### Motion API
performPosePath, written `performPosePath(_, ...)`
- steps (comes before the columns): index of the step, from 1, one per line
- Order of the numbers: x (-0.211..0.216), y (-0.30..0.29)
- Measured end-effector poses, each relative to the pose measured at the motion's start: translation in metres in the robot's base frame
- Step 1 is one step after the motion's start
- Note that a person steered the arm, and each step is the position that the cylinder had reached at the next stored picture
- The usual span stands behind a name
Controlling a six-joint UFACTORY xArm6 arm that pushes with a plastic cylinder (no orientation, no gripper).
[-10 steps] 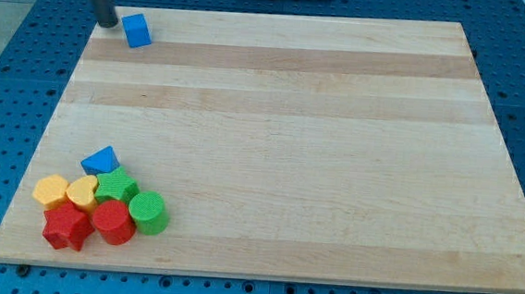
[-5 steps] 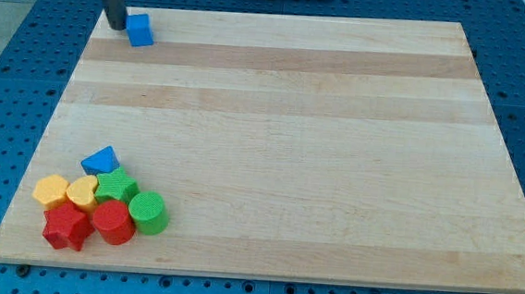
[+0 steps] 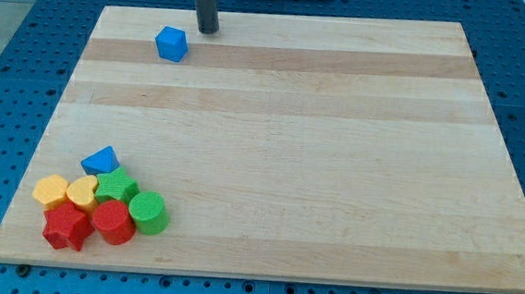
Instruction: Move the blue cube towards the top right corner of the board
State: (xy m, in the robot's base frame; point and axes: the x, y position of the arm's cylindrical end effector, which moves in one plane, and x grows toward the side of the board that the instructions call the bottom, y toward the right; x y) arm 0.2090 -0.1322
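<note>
The blue cube [image 3: 171,43] lies on the wooden board [image 3: 318,142] near the view's top left, turned at an angle. My tip [image 3: 207,29] stands on the board just to the upper right of the cube, a short gap from it and not touching. The rod rises out of the view's top edge.
A cluster of blocks sits at the bottom left: a second blue block [image 3: 101,161], two green ones [image 3: 116,186] [image 3: 148,212], two yellow ones [image 3: 52,191] [image 3: 81,191], a red star [image 3: 67,227] and a red cylinder [image 3: 111,221]. A blue pegboard table [image 3: 9,55] surrounds the board.
My tip swept right along the top edge, from left of the cube to its upper right. The blue cube slid right and slightly down and rotated.
</note>
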Motion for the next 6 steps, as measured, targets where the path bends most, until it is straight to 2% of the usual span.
performPosePath(1, -0.018, -0.022)
performPosePath(2, -0.003, -0.086)
performPosePath(3, 0.068, -0.100)
performPosePath(5, 0.102, -0.092)
performPosePath(6, 0.086, -0.084)
